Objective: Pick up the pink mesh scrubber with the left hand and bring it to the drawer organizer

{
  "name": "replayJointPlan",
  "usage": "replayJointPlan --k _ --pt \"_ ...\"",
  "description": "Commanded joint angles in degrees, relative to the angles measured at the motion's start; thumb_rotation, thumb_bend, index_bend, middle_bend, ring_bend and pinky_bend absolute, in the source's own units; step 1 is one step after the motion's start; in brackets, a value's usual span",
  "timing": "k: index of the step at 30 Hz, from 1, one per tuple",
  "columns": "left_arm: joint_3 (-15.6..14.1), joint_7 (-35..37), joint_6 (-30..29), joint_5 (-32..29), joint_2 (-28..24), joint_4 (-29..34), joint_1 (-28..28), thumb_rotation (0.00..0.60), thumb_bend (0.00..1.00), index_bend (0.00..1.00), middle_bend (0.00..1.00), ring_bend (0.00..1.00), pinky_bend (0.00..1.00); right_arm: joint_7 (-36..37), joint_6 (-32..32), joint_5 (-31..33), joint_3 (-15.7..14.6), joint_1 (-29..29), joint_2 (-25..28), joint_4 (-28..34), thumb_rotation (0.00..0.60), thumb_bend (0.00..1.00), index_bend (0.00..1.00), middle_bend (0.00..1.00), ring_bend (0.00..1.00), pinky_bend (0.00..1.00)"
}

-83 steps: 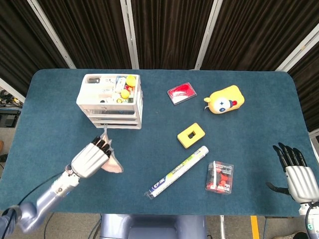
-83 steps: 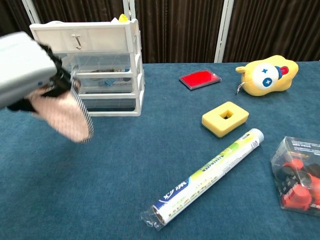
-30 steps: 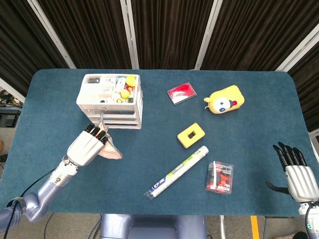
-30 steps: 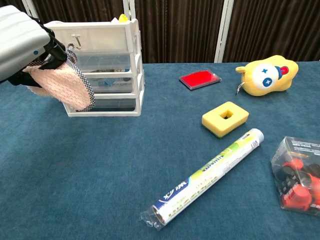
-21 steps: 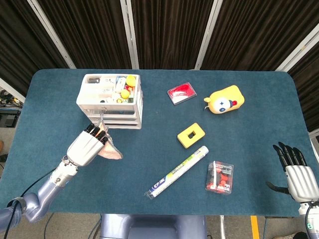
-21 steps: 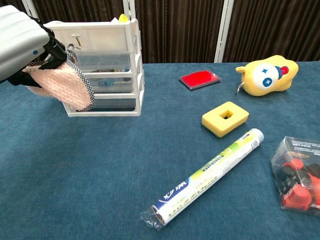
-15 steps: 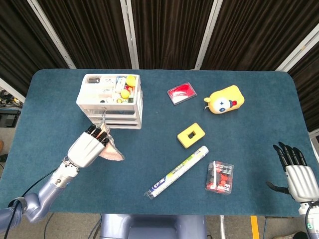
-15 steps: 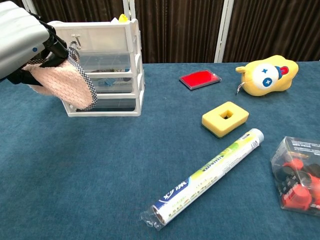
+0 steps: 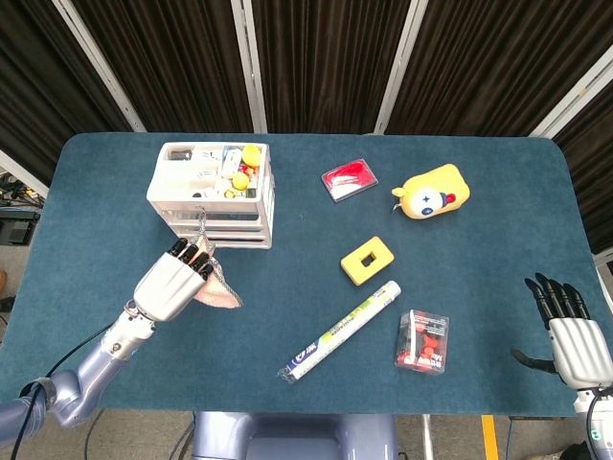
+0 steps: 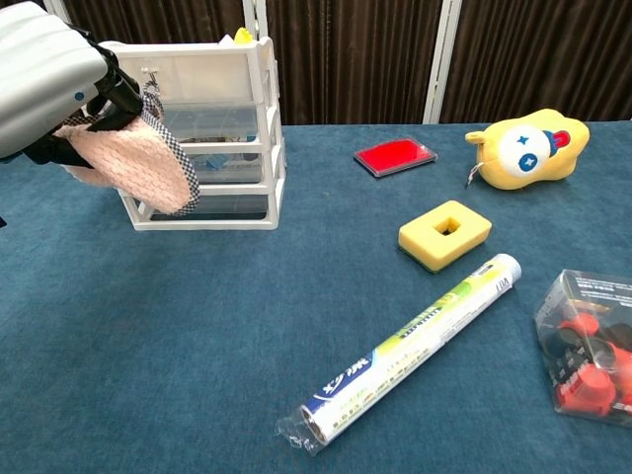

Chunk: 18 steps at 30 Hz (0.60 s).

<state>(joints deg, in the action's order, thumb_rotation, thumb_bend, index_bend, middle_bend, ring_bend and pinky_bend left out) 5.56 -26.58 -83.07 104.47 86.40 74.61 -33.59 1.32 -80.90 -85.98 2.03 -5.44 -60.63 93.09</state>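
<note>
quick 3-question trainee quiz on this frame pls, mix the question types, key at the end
1. True or false: the left hand holds the pink mesh scrubber up off the table, in front of the white drawer organizer.
2. Which thing lies nearest the rolled tube in plastic wrap? A) red flat case B) yellow foam block with a square hole C) yellow plush toy
3. Fill in: the right hand holds ____.

Key: 1 true; 2 B; 3 nothing, its fingers are spread at the table's near right edge.
</note>
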Motion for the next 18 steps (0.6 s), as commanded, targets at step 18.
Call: replayJointPlan --k 18 --pt "-0.38 1.19 -0.86 -1.03 0.84 -2.27 0.52 0.6 0.58 0.91 0.72 0.61 0.56 -0.11 -0.02 0.02 0.0 0.01 -0.03 0.03 0.6 0.0 0.0 0.0 0.0 0.0"
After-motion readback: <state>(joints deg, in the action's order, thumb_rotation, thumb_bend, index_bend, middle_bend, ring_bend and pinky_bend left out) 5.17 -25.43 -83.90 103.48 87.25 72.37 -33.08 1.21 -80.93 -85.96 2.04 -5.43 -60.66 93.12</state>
